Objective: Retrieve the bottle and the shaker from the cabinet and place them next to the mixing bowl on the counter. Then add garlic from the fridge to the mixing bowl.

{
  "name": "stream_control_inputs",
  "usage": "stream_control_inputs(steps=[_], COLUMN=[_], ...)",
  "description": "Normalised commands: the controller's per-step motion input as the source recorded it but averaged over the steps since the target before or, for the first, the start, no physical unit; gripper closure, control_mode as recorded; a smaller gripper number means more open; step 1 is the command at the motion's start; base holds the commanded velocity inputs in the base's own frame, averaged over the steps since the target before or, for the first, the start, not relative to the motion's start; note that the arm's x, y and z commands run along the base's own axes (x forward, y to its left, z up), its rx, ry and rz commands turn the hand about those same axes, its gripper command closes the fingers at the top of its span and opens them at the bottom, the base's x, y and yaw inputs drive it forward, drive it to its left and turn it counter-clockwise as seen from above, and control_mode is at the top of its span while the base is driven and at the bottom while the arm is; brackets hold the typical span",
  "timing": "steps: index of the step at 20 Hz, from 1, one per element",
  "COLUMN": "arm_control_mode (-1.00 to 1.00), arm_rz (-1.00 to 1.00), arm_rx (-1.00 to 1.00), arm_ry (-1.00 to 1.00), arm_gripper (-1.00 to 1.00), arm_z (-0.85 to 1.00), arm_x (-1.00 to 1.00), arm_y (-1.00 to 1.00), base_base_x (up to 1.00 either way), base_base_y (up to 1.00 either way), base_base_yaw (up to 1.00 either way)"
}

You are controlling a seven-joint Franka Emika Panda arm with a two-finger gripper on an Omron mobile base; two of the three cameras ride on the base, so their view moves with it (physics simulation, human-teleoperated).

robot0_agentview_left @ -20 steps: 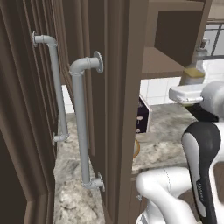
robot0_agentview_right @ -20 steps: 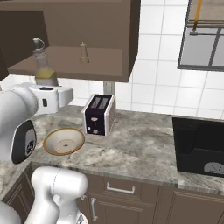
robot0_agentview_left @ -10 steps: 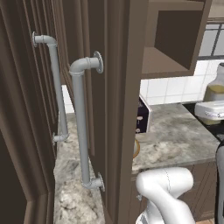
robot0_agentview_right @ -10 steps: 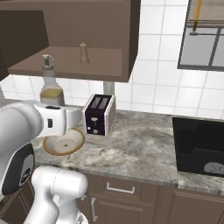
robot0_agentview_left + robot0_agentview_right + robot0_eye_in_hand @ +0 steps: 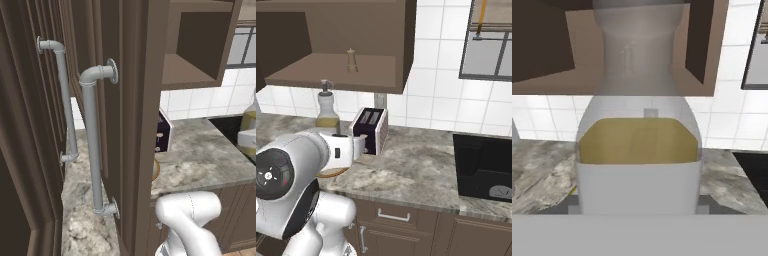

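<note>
Now upright bottle above counter

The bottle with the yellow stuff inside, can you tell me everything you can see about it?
The bottle is slim and see-through, with olive-yellow liquid filling its lower part, a narrow grey neck and a small cap on top. It stands upright, carried out of the cabinet and held above the counter, just left of the toaster. In the hand view it sits right up close between the pincer's tips, gripped around its lower body. The shaker stands apart on the cabinet shelf above.
</note>
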Motion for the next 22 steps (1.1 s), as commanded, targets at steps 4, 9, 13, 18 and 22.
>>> stream_control_inputs(steps=[4,9,13,18,22], arm_control_mode=[-1.00,-1.00,-1.00,-1.00,-1.00], arm_rz=[0.18,0.23,0.23,0.22,0.20], arm_rx=[0.00,0.00,0.00,0.00,0.00], arm_ry=[-0.09,-0.13,-0.16,-0.16,-0.13], arm_gripper=[1.00,1.00,1.00,1.00,1.00], arm_z=[-0.73,-0.70,-0.53,-0.55,-0.50], arm_x=[0.12,0.09,0.11,0.25,0.33], arm_y=[-0.08,0.00,0.00,0.00,0.00], base_base_x=[0.00,0.00,0.00,0.00,0.00], base_base_y=[0.00,0.00,0.00,0.00,0.00], base_base_yaw=[0.00,0.00,0.00,0.00,0.00])
